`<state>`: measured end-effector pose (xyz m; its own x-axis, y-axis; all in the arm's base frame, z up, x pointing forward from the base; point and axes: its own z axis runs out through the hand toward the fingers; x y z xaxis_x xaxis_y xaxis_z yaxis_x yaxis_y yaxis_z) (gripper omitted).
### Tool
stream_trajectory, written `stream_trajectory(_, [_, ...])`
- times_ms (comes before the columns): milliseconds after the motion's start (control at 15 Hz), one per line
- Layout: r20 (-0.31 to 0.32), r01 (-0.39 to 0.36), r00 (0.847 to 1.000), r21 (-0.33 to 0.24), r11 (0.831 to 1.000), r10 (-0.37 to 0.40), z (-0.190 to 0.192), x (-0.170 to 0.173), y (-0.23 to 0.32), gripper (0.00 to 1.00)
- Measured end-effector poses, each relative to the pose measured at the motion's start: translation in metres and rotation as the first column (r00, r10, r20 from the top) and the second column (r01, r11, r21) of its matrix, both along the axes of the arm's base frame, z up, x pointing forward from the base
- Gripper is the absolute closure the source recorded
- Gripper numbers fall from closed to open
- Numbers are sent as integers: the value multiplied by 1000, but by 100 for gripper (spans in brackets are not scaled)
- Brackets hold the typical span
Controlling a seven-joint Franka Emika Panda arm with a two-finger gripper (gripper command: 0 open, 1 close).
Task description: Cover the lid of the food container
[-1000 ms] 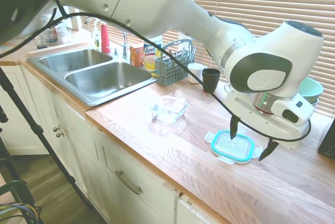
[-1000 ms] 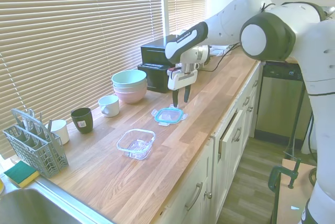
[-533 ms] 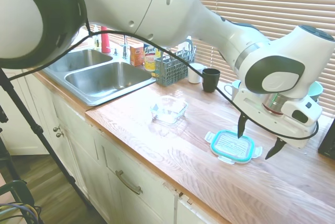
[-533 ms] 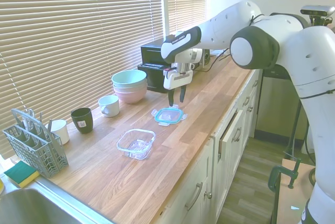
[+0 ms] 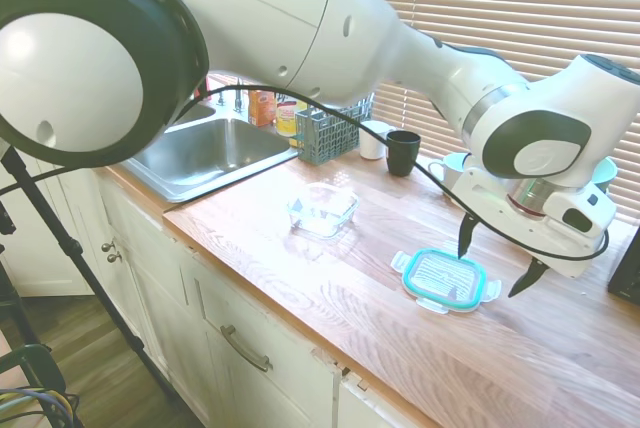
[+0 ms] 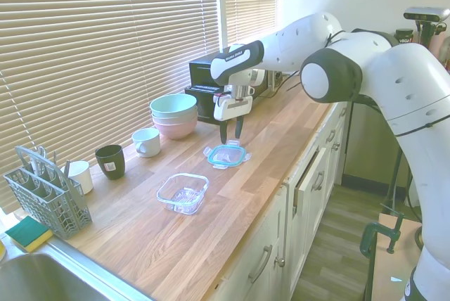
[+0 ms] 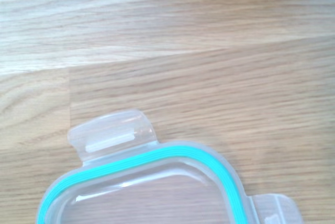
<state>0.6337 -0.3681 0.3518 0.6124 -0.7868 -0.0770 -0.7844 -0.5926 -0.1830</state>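
While the end effector [image 5: 496, 264] is hovering with its fingers spread wide and holding nothing, the lid [image 5: 445, 279] is lying flat on the wooden tabletop [image 5: 300, 258], directly below and slightly to one side of the fingertips. The food container [image 5: 323, 209] is sitting well apart from it, toward the sink [image 5: 200, 148]. Because the lid is thin and flat, a descending grasp is risking fingertip contact with the tabletop, or pads sliding off the teal rim and skidding the lid away.
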Motion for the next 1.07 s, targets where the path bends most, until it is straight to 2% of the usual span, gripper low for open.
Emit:
stream_trajectory(467, [-11,-22,1000,18,1000,22,-16,11,10,0])
stream_trajectory(1067, [-11,-23,1000,21,1000,24,-18,12,12,0])
